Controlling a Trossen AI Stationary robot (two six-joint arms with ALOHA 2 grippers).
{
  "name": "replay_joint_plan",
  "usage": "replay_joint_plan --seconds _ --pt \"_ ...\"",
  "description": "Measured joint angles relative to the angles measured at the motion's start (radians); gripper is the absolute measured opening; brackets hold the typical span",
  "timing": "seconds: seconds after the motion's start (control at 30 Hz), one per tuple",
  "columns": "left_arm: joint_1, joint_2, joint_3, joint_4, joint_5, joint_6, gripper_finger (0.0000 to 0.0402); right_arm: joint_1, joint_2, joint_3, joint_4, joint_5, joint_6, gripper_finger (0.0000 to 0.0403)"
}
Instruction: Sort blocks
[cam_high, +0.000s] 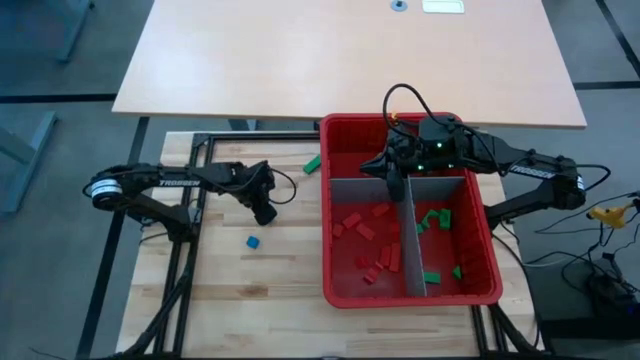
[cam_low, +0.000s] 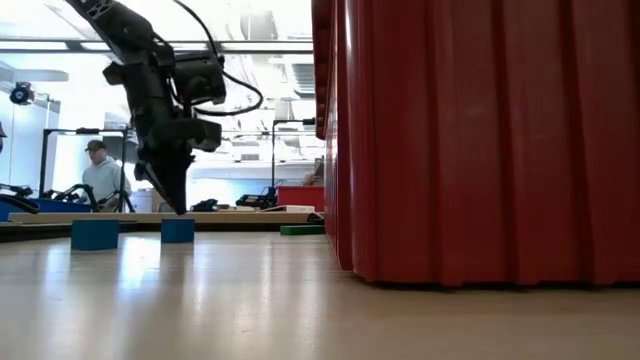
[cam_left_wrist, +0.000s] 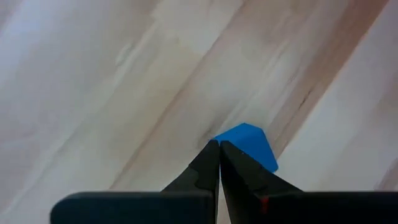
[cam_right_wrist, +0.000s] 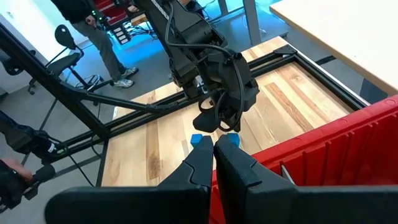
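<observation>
My left gripper (cam_high: 266, 213) is shut and points down over the wooden table, left of the red bin (cam_high: 490, 250). Its tips (cam_low: 181, 210) stand right over a blue block (cam_low: 177, 230), which rests flat on the table. A second blue block (cam_high: 253, 242) lies nearer the front. A green block (cam_high: 312, 163) lies beside the bin's far left corner. Inside the bin, several red blocks (cam_high: 365, 228) lie in the left compartment and several green blocks (cam_high: 434, 218) in the right one. My right gripper (cam_high: 396, 186) hangs shut with nothing in it over the bin's grey divider (cam_high: 412, 250). My left gripper's shut fingertips (cam_left_wrist: 219, 149) come from above at the near edge of the blue block (cam_left_wrist: 249, 142), which lies flat on the table. I cannot tell whether they touch it.
The bin's tall red wall (cam_low: 480, 140) stands right of the left gripper. Black frame rails (cam_high: 200, 150) run along the table's far and left sides. A larger tan tabletop (cam_high: 340, 50) lies beyond. People stand in the room behind (cam_low: 100, 175).
</observation>
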Motion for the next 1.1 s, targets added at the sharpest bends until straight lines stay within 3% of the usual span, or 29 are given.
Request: replay_joint_plan --seconds 0.33,0.73,0.9,1.1 --pt "0.001 -0.002 -0.070 0.090 0.097 -0.049 0.0000 0.000 0.000 0.000 0.000 0.000 0.000 0.0000" --pt "-0.070 0.001 -0.100 0.011 0.389 -0.045 0.0000 0.004 0.000 0.000 0.001 0.000 0.000 0.0000" --pt "-0.121 -0.012 -0.090 -0.017 0.308 -0.064 0.0000 0.006 0.000 0.000 0.000 -0.001 -0.002 0.0000" --pt "-0.114 -0.031 0.005 0.041 -0.001 -0.022 0.0000 0.009 0.000 0.000 0.000 0.000 -0.001 0.0000"
